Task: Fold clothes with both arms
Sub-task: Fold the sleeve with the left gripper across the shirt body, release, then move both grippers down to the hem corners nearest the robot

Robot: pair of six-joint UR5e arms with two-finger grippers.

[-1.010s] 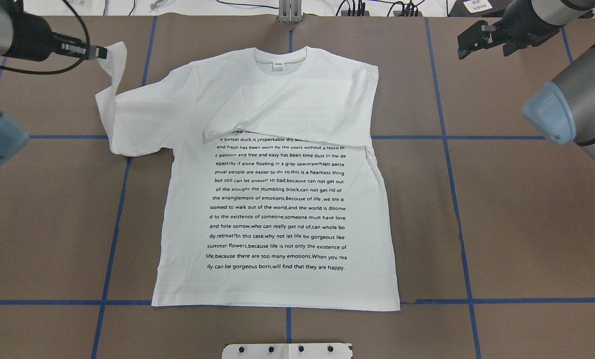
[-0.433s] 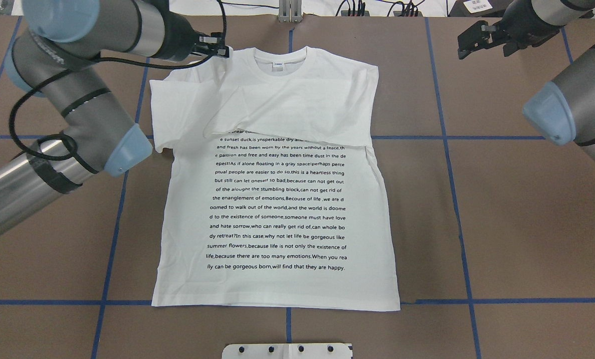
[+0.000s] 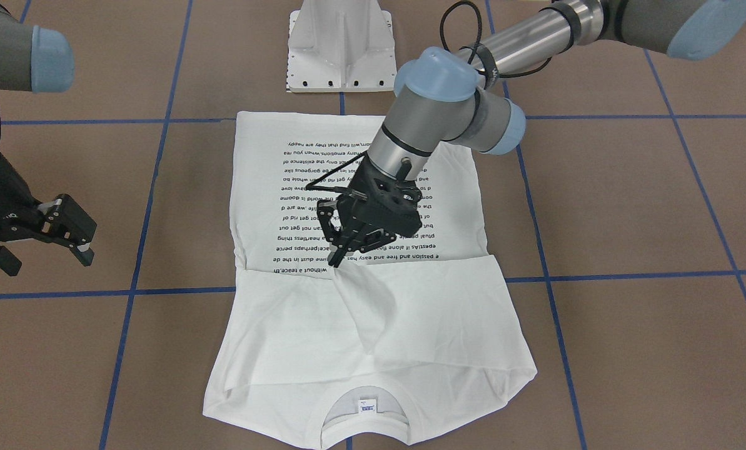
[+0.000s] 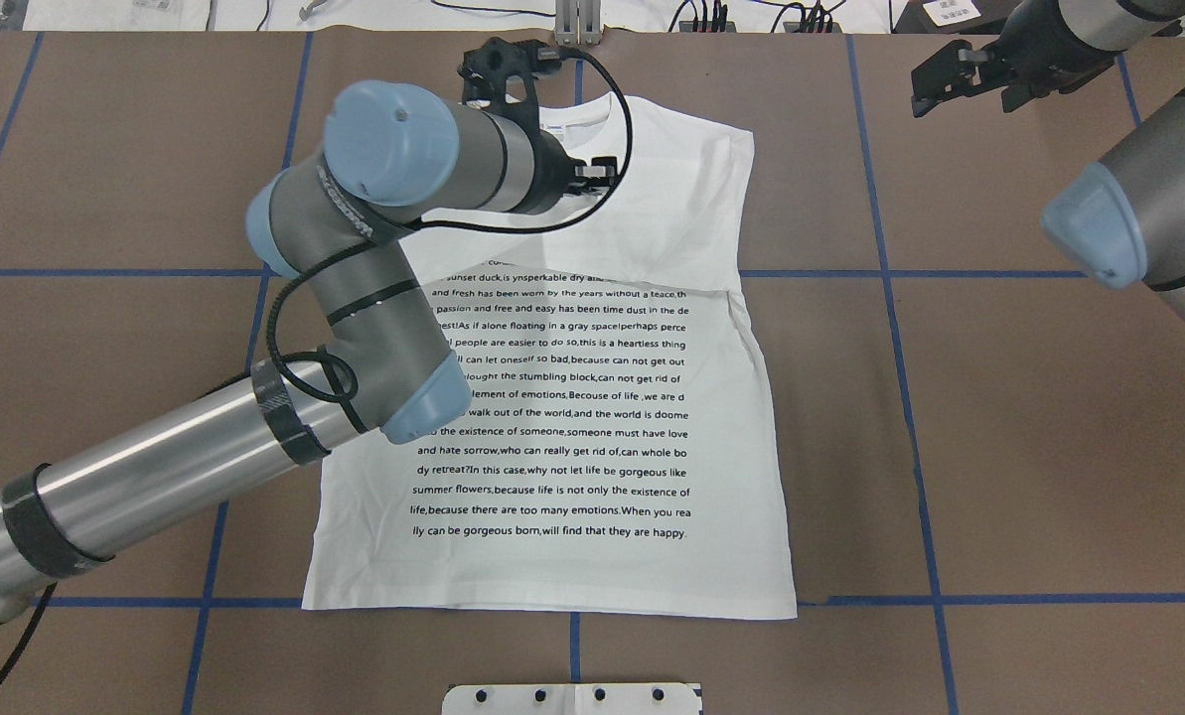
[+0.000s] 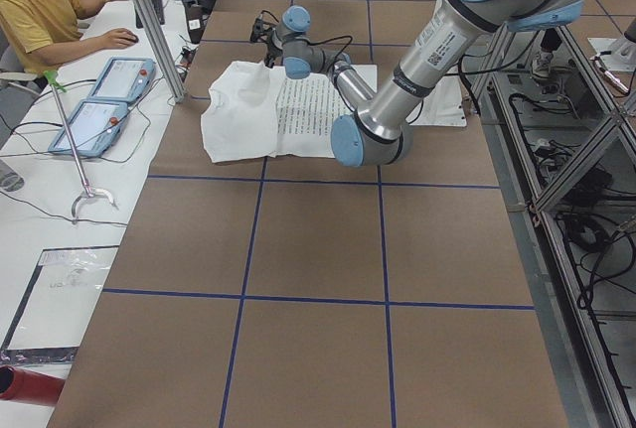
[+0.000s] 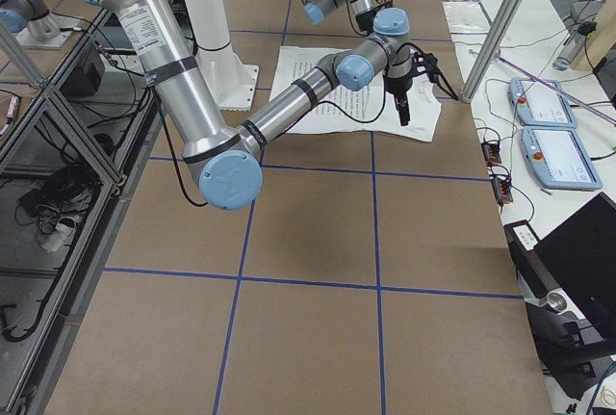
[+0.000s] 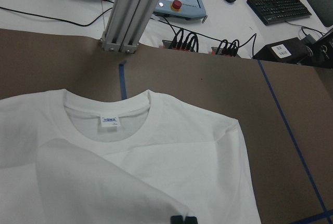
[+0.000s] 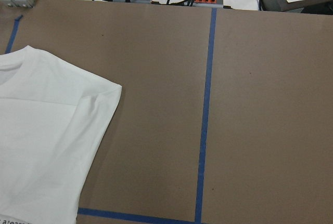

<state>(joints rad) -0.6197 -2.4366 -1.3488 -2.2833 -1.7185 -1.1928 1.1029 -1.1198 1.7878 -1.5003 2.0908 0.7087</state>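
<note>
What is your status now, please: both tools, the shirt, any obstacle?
Left tool shut on sleeve, held above T-shirt chest. Right tool open, off the shirt. No obstacle seen.

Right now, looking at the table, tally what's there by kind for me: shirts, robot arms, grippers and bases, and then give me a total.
Shirts: 1, the white T-shirt
Robot arms: 2, the left arm and the right arm
Grippers: 2, the left gripper and the right gripper
Bases: 1, the white pedestal base
Total: 6
</note>
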